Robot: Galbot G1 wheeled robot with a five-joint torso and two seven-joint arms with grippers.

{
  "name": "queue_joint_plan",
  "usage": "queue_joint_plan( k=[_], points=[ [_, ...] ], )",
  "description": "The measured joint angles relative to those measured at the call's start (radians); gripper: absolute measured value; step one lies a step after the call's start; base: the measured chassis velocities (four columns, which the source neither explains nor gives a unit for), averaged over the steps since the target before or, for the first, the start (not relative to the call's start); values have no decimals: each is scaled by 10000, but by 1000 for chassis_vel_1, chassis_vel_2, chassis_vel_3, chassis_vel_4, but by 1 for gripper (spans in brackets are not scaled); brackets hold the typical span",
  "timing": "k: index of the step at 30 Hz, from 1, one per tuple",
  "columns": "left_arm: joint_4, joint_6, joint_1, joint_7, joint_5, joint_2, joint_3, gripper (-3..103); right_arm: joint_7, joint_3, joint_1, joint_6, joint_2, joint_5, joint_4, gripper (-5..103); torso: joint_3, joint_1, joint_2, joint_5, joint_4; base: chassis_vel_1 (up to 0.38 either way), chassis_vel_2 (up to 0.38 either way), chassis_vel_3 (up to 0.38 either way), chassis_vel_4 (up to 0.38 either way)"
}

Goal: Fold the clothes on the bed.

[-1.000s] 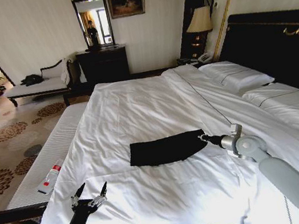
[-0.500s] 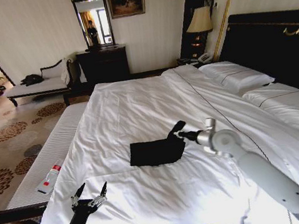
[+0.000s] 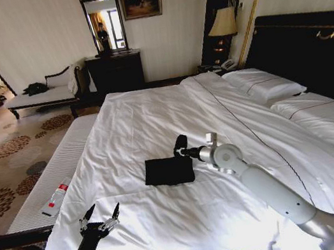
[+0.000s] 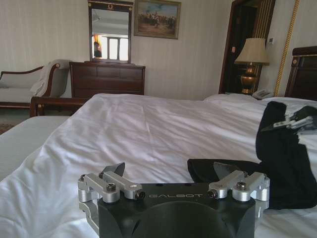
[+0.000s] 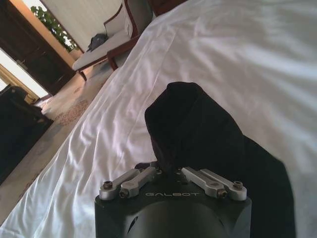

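The left gripper [image 3: 99, 218] hovers low over the near left corner of the bed [image 3: 152, 111], its fingers [image 4: 113, 171] spread apart and empty. Toward the middle of the white duvet [image 3: 190, 218] lies the black T-shirt [image 3: 168, 170], partly folded. Its right edge is lifted off the bed, pinched between the closed fingers of the right gripper [image 3: 183, 151], whose arm reaches in from the right.
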Motion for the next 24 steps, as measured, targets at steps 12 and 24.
queue_joint_plan(
  k=[12, 24],
  points=[
    [1, 0, 0, -1, 0, 0, 0, 100, -115, -577, 104, -58, 1346, -736, -1033, 4, 0, 0, 0, 0, 0, 0, 0, 0, 0],
    [1, 1, 0, 1, 0, 0, 0, 100, -363, -848, 152, 35, 1823, -1296, -1847, 4, 0, 0, 0, 0, -1, 0, 0, 0, 0]
  ],
)
